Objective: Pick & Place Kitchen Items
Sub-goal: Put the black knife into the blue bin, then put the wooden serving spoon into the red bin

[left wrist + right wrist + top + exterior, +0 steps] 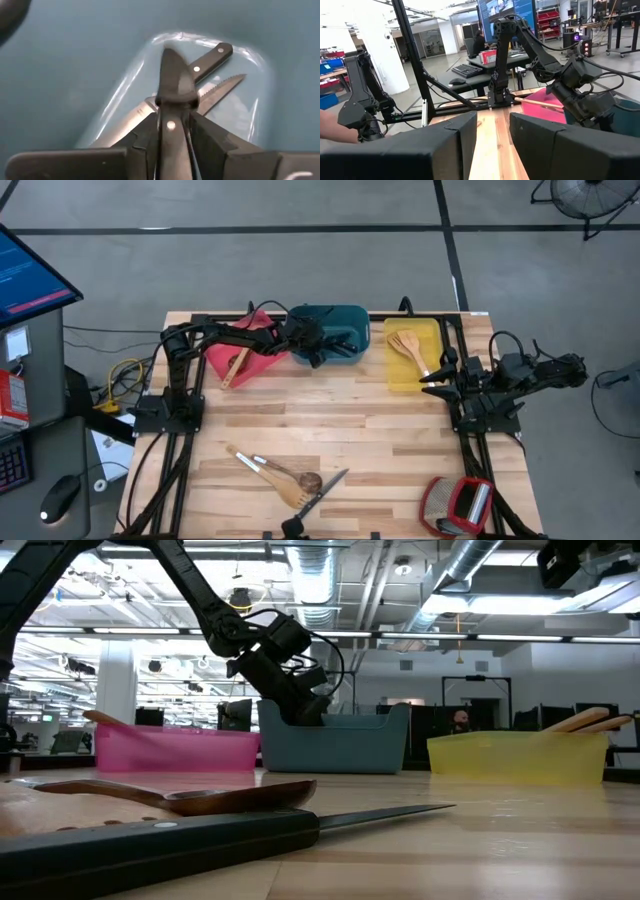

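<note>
My left gripper (318, 345) reaches down into the teal tray (350, 315) and is shut on a black-handled knife (172, 80). Two more knives lie on the tray floor below it: a black riveted handle (214, 55) and a serrated blade (225, 85). My right gripper (425, 380) is open and empty beside the yellow tray (392, 375), which holds wooden spatulas (408, 348). A wooden spoon (237, 366) leans in the red tray (262, 318). A wooden spoon, a slotted spatula (288, 492) and a knife (325, 488) lie near the table's front edge. My left gripper pinches the knife's black handle (171, 126) between its two fingers, at a rivet partway along it. The fingers lie along the handle, whose free end (172, 65) sticks out past the fingertips toward the tray floor. They come slanting down from the table's left. The fingers hide the blade.
A bulky red-and-silver object (458, 505) lies at the table's front right corner. The three trays stand in a row along the far edge. Bare wood lies across the table's middle. A desk with a monitor stands left of the table.
</note>
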You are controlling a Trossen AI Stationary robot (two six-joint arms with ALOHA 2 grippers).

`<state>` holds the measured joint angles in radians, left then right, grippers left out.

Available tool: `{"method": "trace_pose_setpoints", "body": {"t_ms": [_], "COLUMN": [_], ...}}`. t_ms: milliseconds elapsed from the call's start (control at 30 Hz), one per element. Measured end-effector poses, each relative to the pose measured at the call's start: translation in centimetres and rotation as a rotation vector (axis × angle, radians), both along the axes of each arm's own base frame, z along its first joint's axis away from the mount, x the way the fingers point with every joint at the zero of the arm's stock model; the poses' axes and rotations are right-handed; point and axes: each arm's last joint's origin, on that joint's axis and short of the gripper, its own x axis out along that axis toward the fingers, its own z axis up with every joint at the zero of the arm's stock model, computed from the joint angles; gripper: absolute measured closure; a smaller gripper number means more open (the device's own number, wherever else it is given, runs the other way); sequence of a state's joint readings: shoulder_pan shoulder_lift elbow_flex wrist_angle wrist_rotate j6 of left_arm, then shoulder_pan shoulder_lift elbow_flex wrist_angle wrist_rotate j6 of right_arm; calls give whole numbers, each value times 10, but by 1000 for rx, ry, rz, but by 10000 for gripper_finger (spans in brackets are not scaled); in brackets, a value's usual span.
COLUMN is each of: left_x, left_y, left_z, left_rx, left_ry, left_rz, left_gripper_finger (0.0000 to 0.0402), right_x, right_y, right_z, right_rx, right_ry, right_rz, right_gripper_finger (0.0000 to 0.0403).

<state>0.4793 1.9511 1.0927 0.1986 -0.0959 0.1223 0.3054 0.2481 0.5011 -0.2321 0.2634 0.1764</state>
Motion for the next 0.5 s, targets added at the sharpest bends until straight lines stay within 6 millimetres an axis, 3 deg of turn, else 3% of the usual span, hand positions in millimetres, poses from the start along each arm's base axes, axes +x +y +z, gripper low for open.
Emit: {"method": "trace_pose_setpoints", "body": {"t_ms": [167, 267, 400, 500], "left_x": [0, -1, -7, -24], "left_y": [0, -5, -25, -55], "left_z": [1, 15, 71, 120], "left_rx": [6, 4, 21, 10], "left_ry": [3, -35, -162, -241], "left_rz": [-28, -66, -168, -288], "left_gripper_finger": [279, 247, 201, 176], "right_x": [0, 0, 0, 0], "right_y": [0, 0, 0, 0], "right_z": [0, 0, 0, 0], "right_rx": [1, 23, 45, 59], "right_ry": [0, 0, 1, 2], "right_rz": [0, 0, 1, 1], "right_gripper_finger": [277, 277, 277, 277]}}
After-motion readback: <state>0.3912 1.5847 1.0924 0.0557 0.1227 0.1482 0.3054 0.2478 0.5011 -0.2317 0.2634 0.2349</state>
